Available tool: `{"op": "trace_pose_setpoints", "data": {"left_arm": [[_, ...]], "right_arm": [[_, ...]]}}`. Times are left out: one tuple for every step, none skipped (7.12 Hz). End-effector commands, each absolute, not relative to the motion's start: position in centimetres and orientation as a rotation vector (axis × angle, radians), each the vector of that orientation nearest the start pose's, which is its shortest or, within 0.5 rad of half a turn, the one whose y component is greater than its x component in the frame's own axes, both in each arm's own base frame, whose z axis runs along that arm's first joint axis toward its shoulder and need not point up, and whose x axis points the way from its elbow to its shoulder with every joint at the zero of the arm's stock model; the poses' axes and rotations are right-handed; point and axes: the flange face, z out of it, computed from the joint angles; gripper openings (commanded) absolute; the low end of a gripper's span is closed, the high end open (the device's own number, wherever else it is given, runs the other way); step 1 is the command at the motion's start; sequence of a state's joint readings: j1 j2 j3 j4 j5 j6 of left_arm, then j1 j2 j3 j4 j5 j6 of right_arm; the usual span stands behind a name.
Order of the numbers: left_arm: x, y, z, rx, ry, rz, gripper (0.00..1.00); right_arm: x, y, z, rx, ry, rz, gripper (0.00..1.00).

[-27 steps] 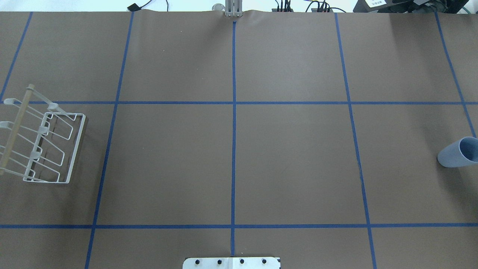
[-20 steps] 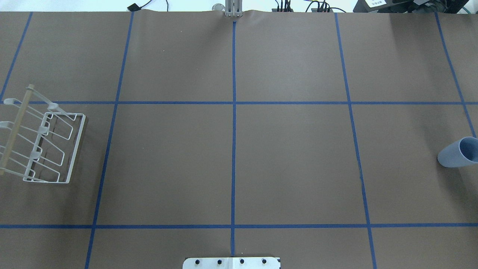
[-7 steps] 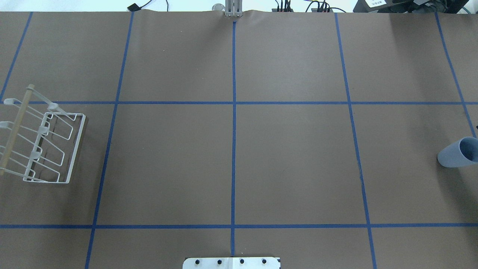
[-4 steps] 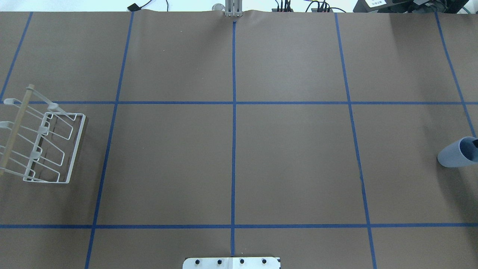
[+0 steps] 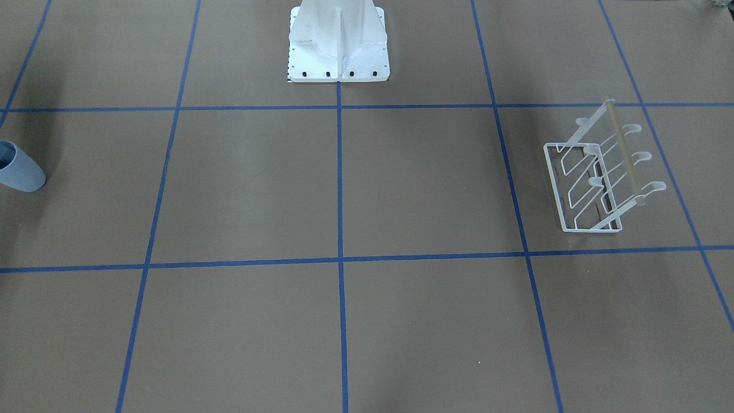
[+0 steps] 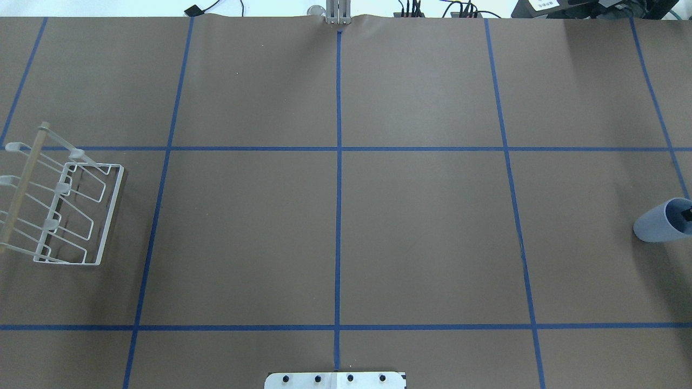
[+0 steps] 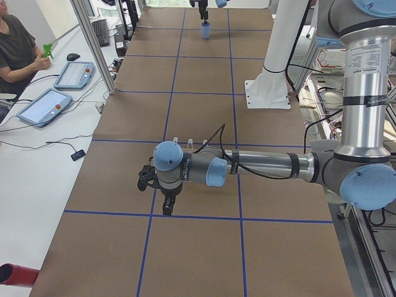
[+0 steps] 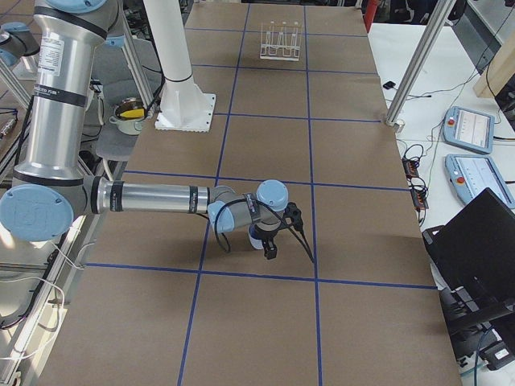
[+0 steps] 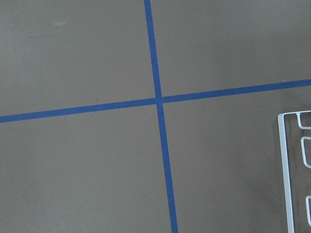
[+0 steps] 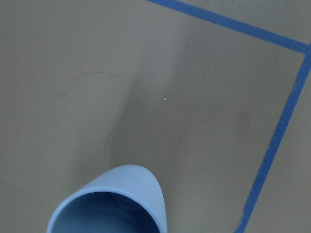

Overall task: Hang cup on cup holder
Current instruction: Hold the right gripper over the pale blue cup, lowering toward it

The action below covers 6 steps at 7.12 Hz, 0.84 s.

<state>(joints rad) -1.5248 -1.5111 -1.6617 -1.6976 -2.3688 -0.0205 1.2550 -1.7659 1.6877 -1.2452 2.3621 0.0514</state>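
The pale blue cup (image 6: pixel 655 225) stands upright at the table's far right, mouth up; it also shows in the front view (image 5: pixel 22 170) and the right wrist view (image 10: pixel 116 201). A dark tip of my right gripper (image 6: pixel 687 212) shows at the view's edge over the cup's mouth; I cannot tell if it is open. The right arm reaches low over the cup (image 8: pixel 269 245). The white wire cup holder (image 6: pixel 65 208) with its tan bar stands at the far left, empty (image 5: pixel 596 180). My left gripper (image 7: pixel 167 203) hangs near the holder; I cannot tell its state.
The white robot base (image 5: pixel 338 43) stands at the table's near middle edge. Blue tape lines (image 6: pixel 338 178) divide the brown table. The holder's base edge (image 9: pixel 286 170) shows at the right of the left wrist view. An operator (image 7: pixel 15 46) sits beside the table.
A dark tip of the right gripper has come in at the overhead view's right edge, over the cup's mouth. The cup and the holder have not moved.
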Motion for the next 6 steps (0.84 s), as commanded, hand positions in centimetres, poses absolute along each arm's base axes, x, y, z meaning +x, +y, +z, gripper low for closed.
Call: {"op": "trace_pose_setpoints", "data": {"left_arm": [[-4.0,-47.9,62.5,0.127,0.802,0.088,0.98],[-4.0,-47.9,62.5,0.127,0.802,0.090,0.98],[-4.0,-47.9,62.5,0.127,0.802,0.090,0.98],[-4.0,-47.8,62.9,0.121,0.801,0.088,0.98],[-4.0,-47.8,62.9,0.121,0.800,0.088,0.98],[-4.0,-47.8,62.9,0.121,0.800,0.088,0.98]], "right_arm": [[-8.3,-42.0,65.8,0.070,-0.819,-0.367,0.90],[-9.2,-41.9,65.7,0.064,-0.817,-0.389,0.65],[-9.4,-42.0,65.6,0.066,-0.819,-0.396,0.18],[-9.4,-41.9,66.1,0.058,-0.816,-0.393,0.00],[-9.4,-42.0,66.2,0.057,-0.816,-0.392,0.00],[-9.6,-42.7,65.3,0.077,-0.824,-0.403,0.00]]}}
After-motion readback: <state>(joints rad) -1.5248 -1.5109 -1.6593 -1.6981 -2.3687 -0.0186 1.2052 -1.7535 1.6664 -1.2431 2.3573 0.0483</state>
